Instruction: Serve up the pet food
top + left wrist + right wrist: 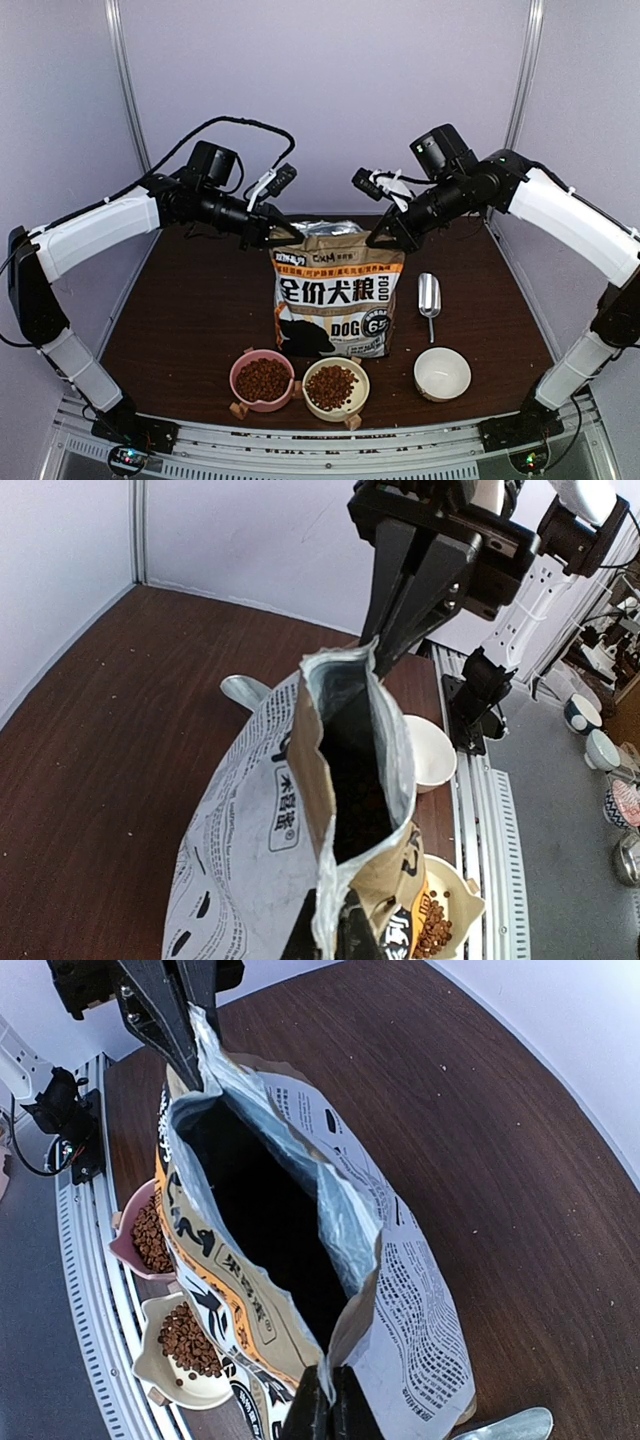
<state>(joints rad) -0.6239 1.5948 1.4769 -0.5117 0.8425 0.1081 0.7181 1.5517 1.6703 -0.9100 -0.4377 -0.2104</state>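
- Kraft bag (338, 300) stands mid-table, mouth open.
- Left gripper (284, 238) clamps its left top corner, right gripper (379, 240) the right (both shut tight).
- Kibble (263, 379) lies in pink bowl (238, 368) and cream bowl (362, 386), near side.

A dark brown wood-grain tabletop (190, 300) is enclosed at the back and both sides by plain pale walls (340, 80), which are met at the rear corners by slim metal posts (122, 60), while its near edge is bordered by a slotted metal rail (330, 452), beyond which a grey surface (560, 880) is seen.
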